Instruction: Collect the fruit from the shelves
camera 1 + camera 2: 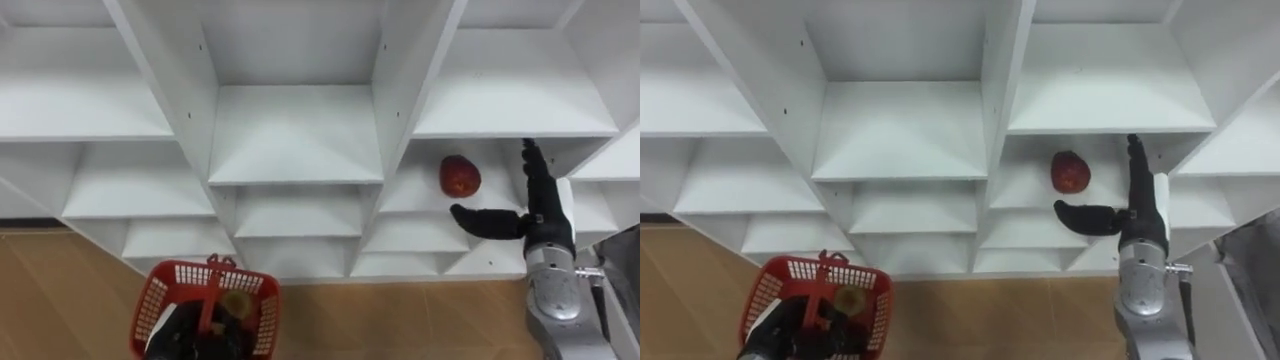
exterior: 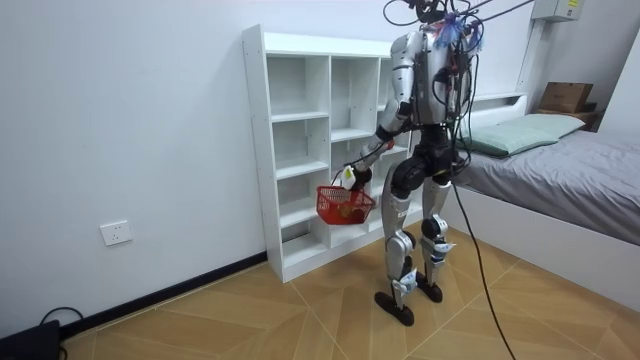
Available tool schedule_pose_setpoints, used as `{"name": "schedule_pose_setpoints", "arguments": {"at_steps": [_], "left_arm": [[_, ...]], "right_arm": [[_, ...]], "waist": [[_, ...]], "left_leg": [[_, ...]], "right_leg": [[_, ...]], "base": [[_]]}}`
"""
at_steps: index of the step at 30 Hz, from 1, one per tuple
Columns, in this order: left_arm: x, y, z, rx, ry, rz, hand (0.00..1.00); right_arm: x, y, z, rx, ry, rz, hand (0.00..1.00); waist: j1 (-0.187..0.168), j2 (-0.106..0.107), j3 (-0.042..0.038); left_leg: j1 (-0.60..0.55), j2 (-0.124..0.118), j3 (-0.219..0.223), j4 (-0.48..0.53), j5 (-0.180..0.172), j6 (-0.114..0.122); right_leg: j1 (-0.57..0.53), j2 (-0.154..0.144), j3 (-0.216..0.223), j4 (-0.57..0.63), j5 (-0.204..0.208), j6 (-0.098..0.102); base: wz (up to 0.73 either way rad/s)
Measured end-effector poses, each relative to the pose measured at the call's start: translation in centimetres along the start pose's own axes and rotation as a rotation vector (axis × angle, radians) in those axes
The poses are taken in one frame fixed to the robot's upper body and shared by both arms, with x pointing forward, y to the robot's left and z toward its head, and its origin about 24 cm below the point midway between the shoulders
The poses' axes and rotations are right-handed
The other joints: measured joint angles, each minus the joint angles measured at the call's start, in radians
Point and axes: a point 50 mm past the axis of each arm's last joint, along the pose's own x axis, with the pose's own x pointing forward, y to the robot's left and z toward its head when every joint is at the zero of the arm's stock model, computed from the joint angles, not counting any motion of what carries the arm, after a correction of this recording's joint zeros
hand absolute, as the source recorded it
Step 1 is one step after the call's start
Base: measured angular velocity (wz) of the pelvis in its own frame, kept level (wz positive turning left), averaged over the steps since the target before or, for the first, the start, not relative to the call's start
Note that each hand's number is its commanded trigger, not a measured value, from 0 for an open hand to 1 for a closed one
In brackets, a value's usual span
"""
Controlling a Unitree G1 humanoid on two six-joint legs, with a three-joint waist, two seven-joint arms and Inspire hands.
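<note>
Fruit count: two visible. One red apple [image 1: 460,176] lies on a shelf in the right-hand column of the white shelf unit [image 1: 295,130]. One small greenish-brown fruit [image 1: 237,303] lies inside the single red basket [image 1: 152,308] – its kind cannot be told.

Right hand [image 1: 545,215]: raised into the apple's compartment, just beside the apple on its right. Fingers are straight and pointing up, thumb spread wide toward the fruit, nothing held. A gap shows between hand and apple.

Left hand [image 1: 185,332]: low at the view's lower left, fingers curled round the basket's handle – the basket hangs from it.

Room view: robot stands upright, facing the shelf unit, with one bed [image 2: 570,170] behind it.
</note>
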Motion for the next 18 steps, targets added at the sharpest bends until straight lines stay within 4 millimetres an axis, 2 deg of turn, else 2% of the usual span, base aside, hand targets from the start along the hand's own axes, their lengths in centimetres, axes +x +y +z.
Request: {"name": "schedule_pose_setpoints", "arguments": {"at_steps": [6,11,14,18], "left_arm": [[0.1,0.0,0.2,0.024,-0.001,-0.017,1.00],[0.5,0.1,0.5,0.027,0.002,-0.023,1.00],[0.8,0.2,0.9,0.030,-0.002,-0.021,1.00],[1.1,0.3,1.5,0.032,-0.011,-0.014,1.00]], "right_arm": [[2.4,-0.3,2.4,0.000,-0.053,-0.045,0.00],[3.6,-0.5,3.7,0.002,-0.079,-0.063,0.00],[3.9,-0.9,3.8,0.002,-0.074,-0.073,0.00],[4.0,-0.8,3.9,-0.009,-0.079,-0.070,0.00]], "waist": [[0.002,0.000,0.0029],[0.017,-0.013,0.0133],[0.025,-0.022,0.0188],[0.035,-0.020,0.0197]], "left_leg": [[-0.058,-0.006,-0.006,0.010,0.011,0.004],[-0.094,-0.006,-0.008,0.028,0.012,0.005],[-0.121,-0.006,-0.011,0.039,0.012,0.005],[-0.158,-0.005,-0.007,0.056,0.012,0.006]], "right_leg": [[-0.061,-0.013,-0.017,0.033,-0.004,-0.003],[-0.097,-0.016,-0.017,0.049,-0.005,-0.004],[-0.122,-0.018,-0.019,0.059,-0.006,-0.006],[-0.160,-0.020,-0.016,0.073,-0.006,-0.008]], "base": [[0.07],[0.00],[0.01],[-0.04]]}}
